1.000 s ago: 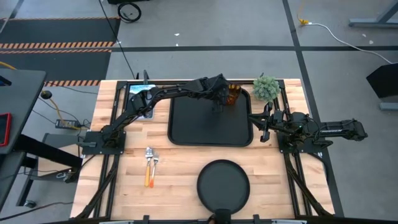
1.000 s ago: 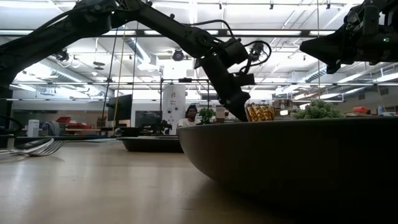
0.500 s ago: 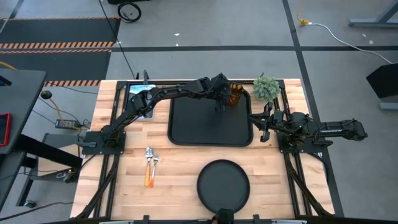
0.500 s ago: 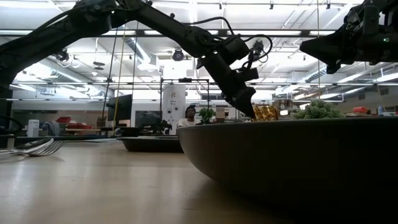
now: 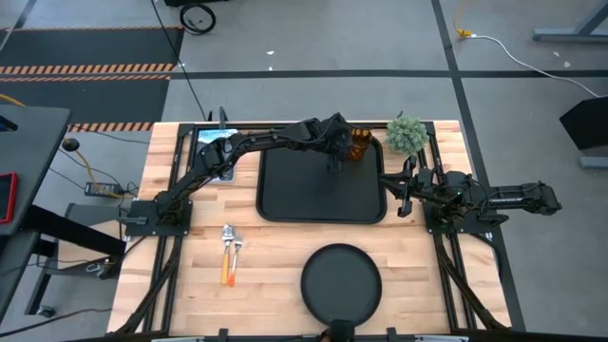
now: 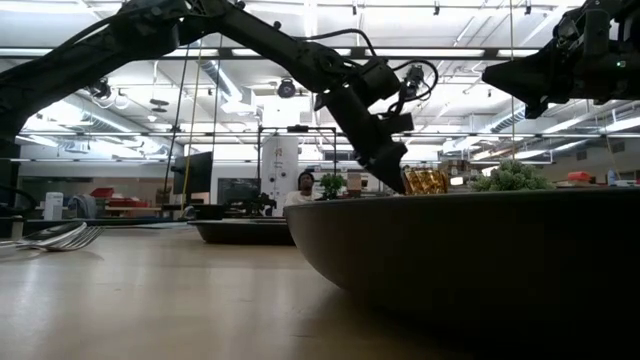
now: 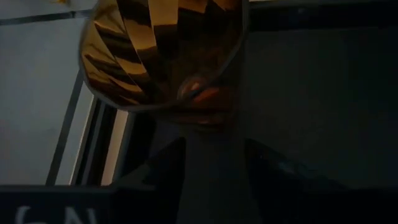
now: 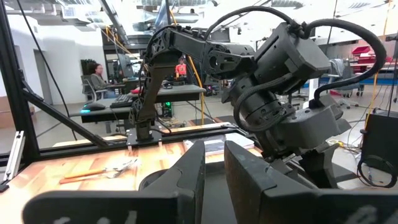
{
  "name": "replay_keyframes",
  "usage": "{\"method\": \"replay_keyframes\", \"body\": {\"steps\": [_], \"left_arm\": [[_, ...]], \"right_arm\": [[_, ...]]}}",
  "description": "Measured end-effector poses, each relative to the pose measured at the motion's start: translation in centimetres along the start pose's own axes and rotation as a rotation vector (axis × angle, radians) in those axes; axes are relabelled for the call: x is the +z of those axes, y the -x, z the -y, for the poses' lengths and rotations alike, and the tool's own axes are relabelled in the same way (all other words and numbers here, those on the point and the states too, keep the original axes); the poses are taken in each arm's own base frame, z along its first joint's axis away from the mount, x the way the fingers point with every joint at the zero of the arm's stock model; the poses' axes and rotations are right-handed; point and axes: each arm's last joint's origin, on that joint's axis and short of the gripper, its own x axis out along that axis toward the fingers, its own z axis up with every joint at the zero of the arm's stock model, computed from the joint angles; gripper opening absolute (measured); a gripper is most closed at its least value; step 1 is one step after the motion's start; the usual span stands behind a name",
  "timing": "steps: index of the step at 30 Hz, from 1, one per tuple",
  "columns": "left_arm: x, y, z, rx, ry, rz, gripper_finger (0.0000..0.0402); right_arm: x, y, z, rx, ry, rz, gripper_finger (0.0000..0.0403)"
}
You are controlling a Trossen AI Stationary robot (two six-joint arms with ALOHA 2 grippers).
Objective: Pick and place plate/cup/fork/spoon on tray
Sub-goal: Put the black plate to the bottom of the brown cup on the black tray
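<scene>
The amber cup stands upright at the far right corner of the black tray. My left gripper reaches over the tray's far edge, pointing down beside the cup. It is open, and the cup stands just beyond its fingertips. In the low view the left gripper is close beside the cup. The round black plate lies on the table near the front edge. The fork and spoon lie side by side at the front left. My right gripper waits, slightly open, at the tray's right rim. My left gripper's open fingers slant down beside the upper part of the cup's wall, on the cup's left side. I cannot tell whether they touch it. The cup stands upright on the tray.
A small green plant stands just right of the cup at the far right. A blue-white card lies at the far left under my left arm. Bare wood lies between the tray and the plate.
My left gripper has barely moved, still close to the cup.
</scene>
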Motion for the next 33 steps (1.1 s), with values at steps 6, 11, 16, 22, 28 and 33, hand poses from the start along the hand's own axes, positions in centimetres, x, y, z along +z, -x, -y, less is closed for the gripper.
{"method": "replay_keyframes", "body": {"steps": [6, 11, 16, 22, 28, 33], "left_arm": [[-1.4, 1.0, 0.5, -0.069, 0.013, -0.181, 0.0171], [-3.1, 3.1, 1.8, -0.239, 0.066, -0.418, 0.0171], [-4.6, 4.4, 3.1, -0.457, 0.115, -0.590, 0.0171], [-4.0, 5.4, 5.2, -0.521, 0.082, -0.608, 0.0171], [-2.6, 6.9, 8.3, -0.525, -0.026, -0.592, 0.0171], [-1.8, 8.2, 10.3, -0.543, -0.098, -0.568, 0.0171]], "right_arm": [[0.0, 0.0, 0.0, 0.000, 0.000, 0.000, 0.0068], [0.0, 0.0, 0.0, 0.001, 0.000, 0.000, 0.0068], [0.0, 0.0, 0.0, 0.000, 0.000, 0.000, 0.0068], [0.0, 0.0, 0.0, 0.000, 0.000, 0.000, 0.0068], [0.0, 0.0, 0.0, 0.000, 0.000, 0.000, 0.0068], [0.0, 0.0, 0.0, 0.001, 0.000, -0.001, 0.0068]]}}
